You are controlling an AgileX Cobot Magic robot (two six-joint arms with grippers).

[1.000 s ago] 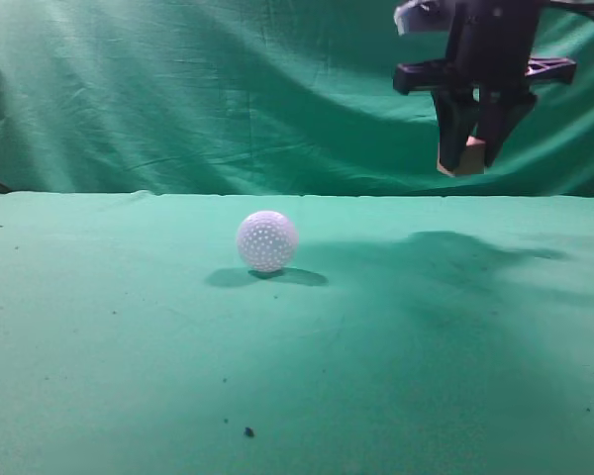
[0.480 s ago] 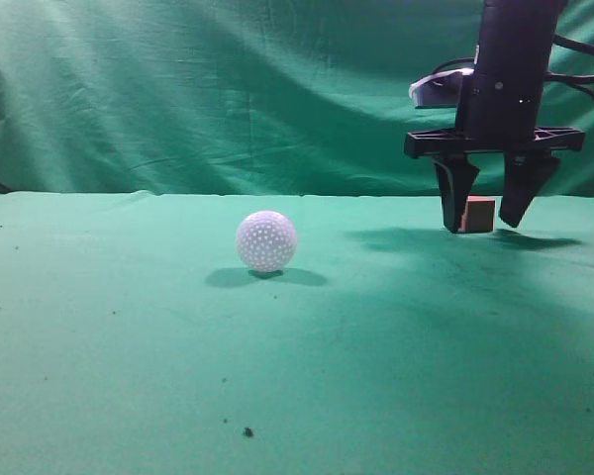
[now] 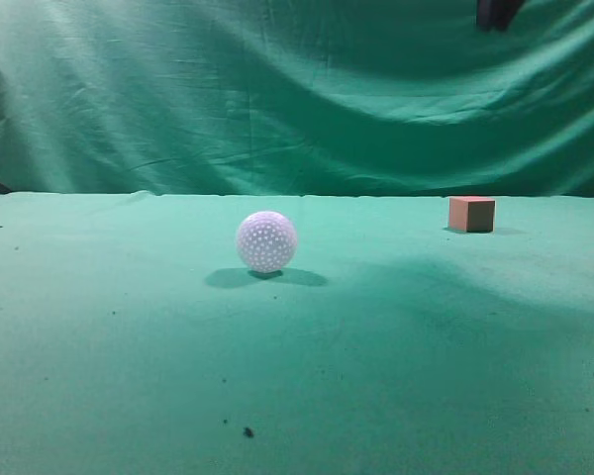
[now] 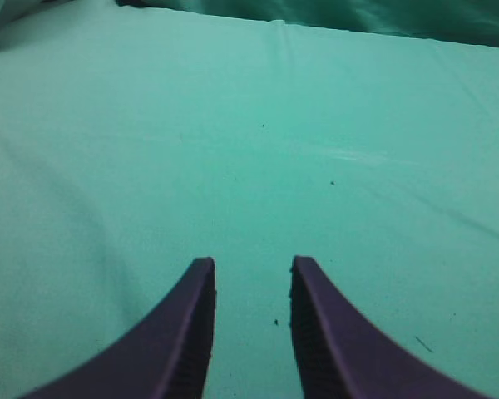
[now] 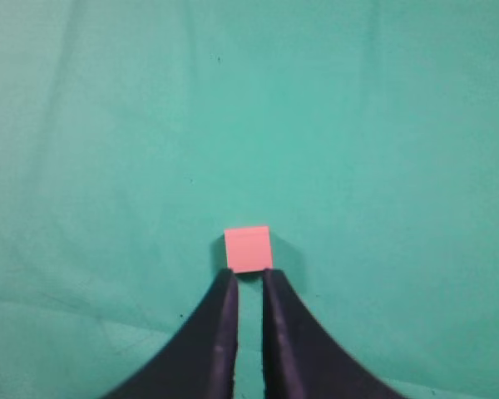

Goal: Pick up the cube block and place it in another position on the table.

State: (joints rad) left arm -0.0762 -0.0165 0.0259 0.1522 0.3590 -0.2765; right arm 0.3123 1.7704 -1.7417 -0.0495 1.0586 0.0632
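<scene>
Exterior view, taken across the table [image 3: 129, 376] from above object height. The cube block [image 3: 471, 214] rests flat on the green cloth at the right of the frame, close to the line where the cloth meets the wrinkled green backdrop curtain [image 3: 228, 89]. Its front face appears salmon-pink, with a darker side turned to the right. A white dimpled ball [image 3: 266, 240] sits just left of the frame's centre, well apart from the cube, and casts a soft shadow on the cloth on both sides of it. Small dark specks lie scattered on the cloth in the lower part of the frame. Only a dark fragment of the right gripper [image 3: 497, 12] shows at the upper right edge, high above the cube.

Right wrist view, looking down. The cube block [image 5: 249, 248] lies on the table [image 5: 382, 125] at the lower centre of the frame, just beyond the tips of the right gripper [image 5: 248, 279]. The two dark fingers [image 5: 216, 332] stand close together with a narrow gap between them, nothing held; the cube is free of them.

Left wrist view. The left gripper [image 4: 251, 270] occupies the lower centre of the frame over bare green table [image 4: 358, 125]. Its two fingers [image 4: 187, 332] are parted, with a clear strip of cloth visible between them, and they grip nothing.
</scene>
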